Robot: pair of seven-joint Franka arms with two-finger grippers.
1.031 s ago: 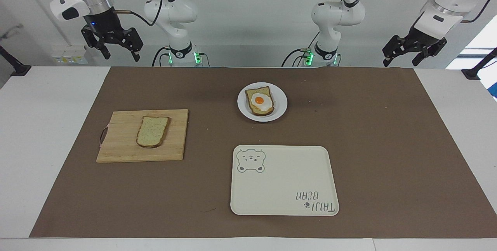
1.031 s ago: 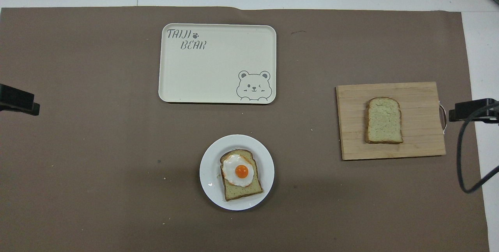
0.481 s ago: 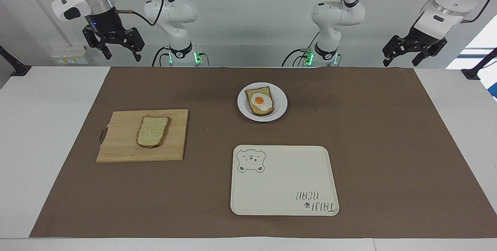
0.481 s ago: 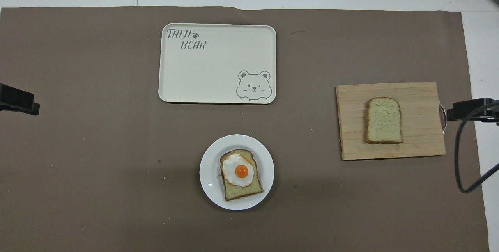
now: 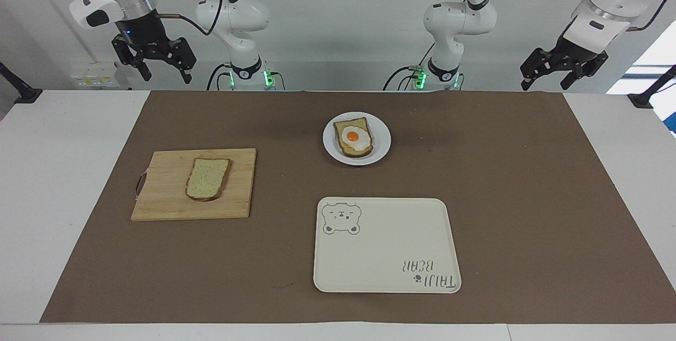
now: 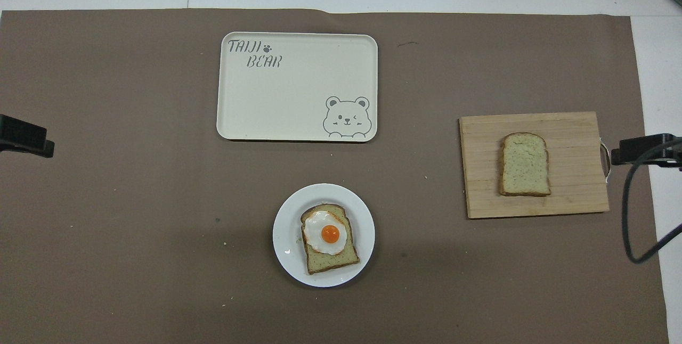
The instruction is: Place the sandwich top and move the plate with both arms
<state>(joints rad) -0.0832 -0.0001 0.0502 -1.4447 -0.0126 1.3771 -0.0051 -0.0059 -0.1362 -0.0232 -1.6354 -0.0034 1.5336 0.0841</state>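
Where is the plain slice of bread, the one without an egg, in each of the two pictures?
Facing view: the plain slice lies on the wooden board, left of centre.
Overhead view: the same slice on the board, at the right.
Shared landmark: the egg toast on the plate.

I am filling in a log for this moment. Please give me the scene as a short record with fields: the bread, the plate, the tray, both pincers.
sandwich top: flat on the cutting board, untouched
plate: holds the egg bread
tray: farther from the robots than the plate
right pincer: open, raised, holding nothing
left pincer: open, raised, holding nothing
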